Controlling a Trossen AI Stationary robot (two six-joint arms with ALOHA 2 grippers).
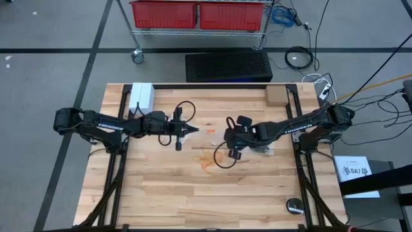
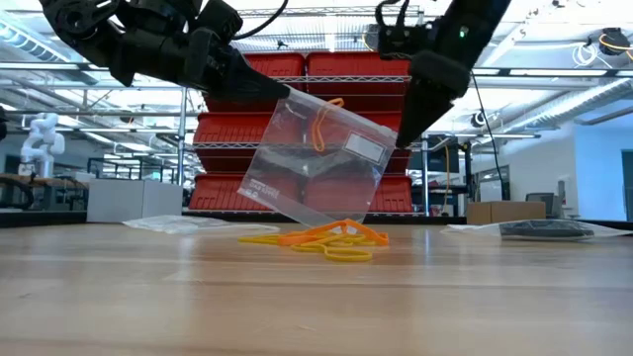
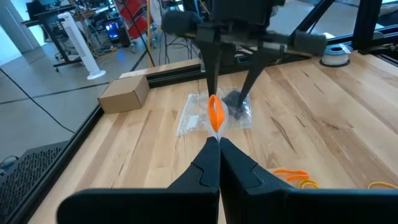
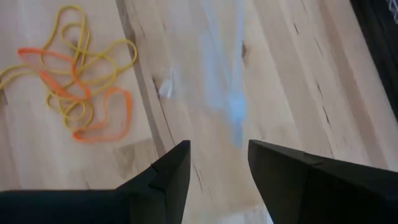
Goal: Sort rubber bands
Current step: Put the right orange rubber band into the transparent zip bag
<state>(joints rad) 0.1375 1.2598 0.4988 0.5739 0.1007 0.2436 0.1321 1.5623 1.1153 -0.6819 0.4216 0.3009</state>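
High view: overhead, straight down on the whole table (image 1: 161, 187). Low view: table-top level, facing the room, close to the rubber bands (image 2: 326, 240). Wrist views: forward past each arm's fingers; right wrist shares the rubber bands, seen close.

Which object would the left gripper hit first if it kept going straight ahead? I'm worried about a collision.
Likely the right gripper, straight ahead beyond the clear plastic bag in the left gripper's shut jaws; depth is unclear.

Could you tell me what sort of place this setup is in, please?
Probably a robotics lab or workshop: a wheeled wire rack holding red bins, loose cables on a taped concrete floor, and a wooden workbench.
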